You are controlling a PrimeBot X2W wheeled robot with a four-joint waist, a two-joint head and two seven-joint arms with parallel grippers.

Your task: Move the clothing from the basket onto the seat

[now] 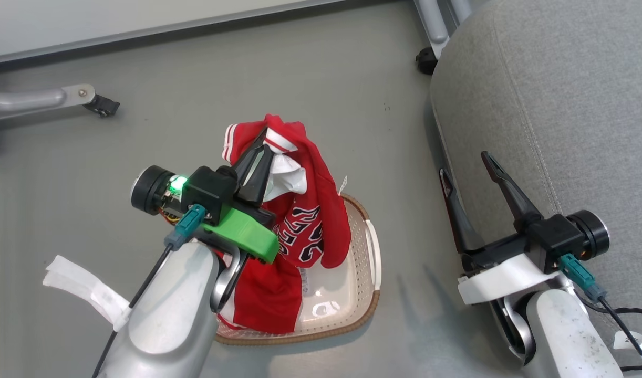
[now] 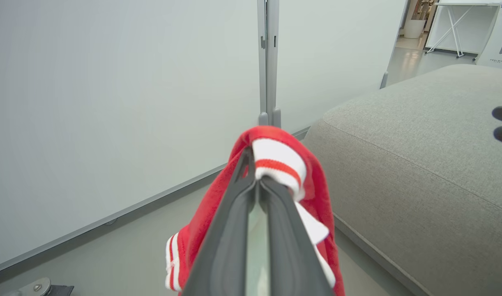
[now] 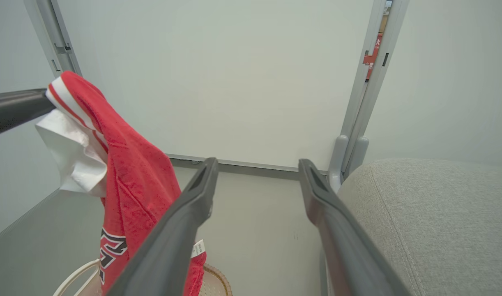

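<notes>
While the lift-out step appears to be in hand, we enter the items view by view. Head view: left gripper [image 1: 263,149], fingers together and clamped on the clothing [image 1: 310,210], a red garment with white trim and black-and-white lettering. It hangs from the fingertips, and its lower part seems to reach down inside the basket [image 1: 372,247]. The basket stands on the grey floor [image 1: 247,68], and we see part of its pale bottom bare. The seat [image 1: 562,105] lies to the right, with a strip of floor between it and the basket. The right gripper [image 1: 464,164] has its fingers spread wide and holds nothing, at the seat's near edge. Left wrist view: the two dark fingers are pressed together with a fold of striped cuff pinched at their tips, and the grey cushion lies off to the right, past the cloth. Right wrist view: the fingers stand apart and empty, the garment hangs at the left above the basket rim, the cushion is at the lower right, and a white wall panel [image 3: 234,82] stands behind. We judge the next move to call for more height, until the hem clears the rim, then a handoff to the right gripper before the left one releases. The idle right arm sits nearby.
</notes>
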